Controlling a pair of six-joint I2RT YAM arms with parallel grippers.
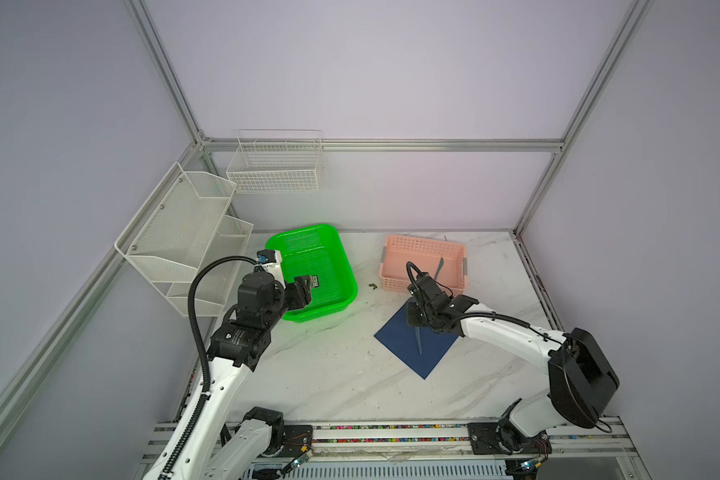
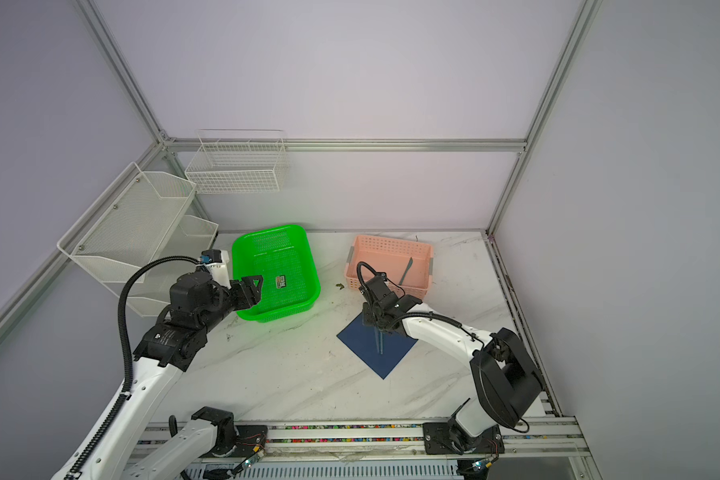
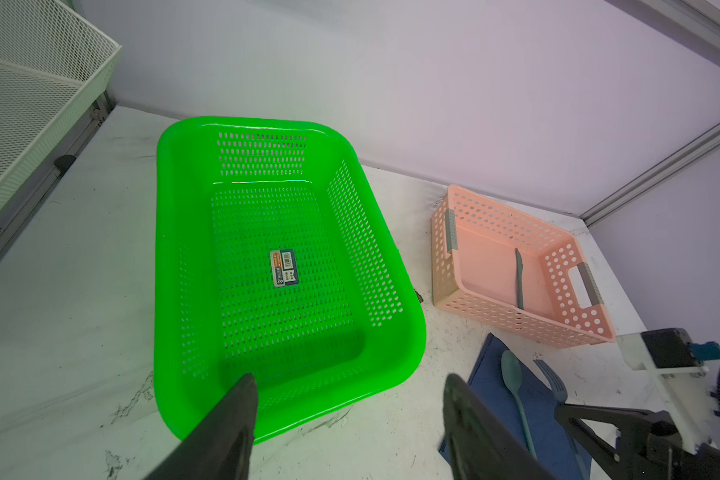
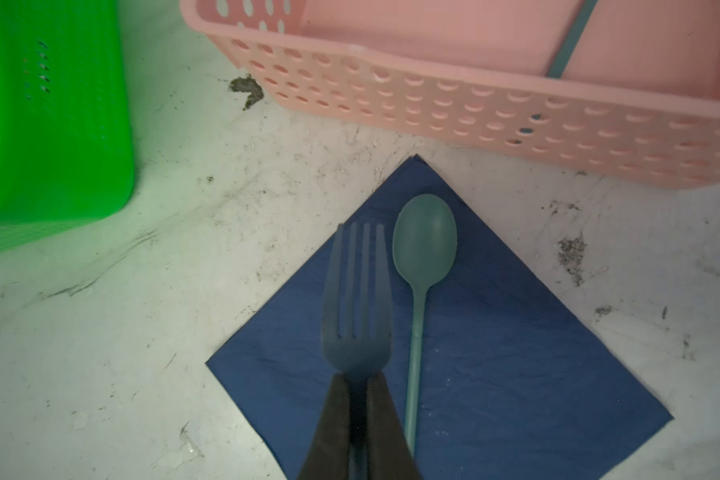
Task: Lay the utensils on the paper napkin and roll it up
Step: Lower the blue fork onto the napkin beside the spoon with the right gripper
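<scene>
Marble tabletop (image 1: 329, 374): green basket (image 1: 352, 286), pink basket (image 1: 425, 240) near napkin (image 1: 400, 338)

The paper napkin (image 4: 495, 353) is matt, lightly crinkled paper. The spoon (image 4: 425, 241) and fork (image 4: 356, 345) are smooth, satin plastic. The green basket (image 3: 171, 291) is glossy perforated plastic; the pink basket (image 3: 508, 316) is duller. The surface (image 4: 184, 270) is marble-patterned and scuffed with grime. The mesh rack (image 1: 175, 232) is white-coated metal.

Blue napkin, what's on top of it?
A teal spoon lies on the paper napkin. The right gripper holds a fork over it, beside the spoon. The gripper covers the fork's handle, so whether it touches the napkin can't be seen.
</scene>
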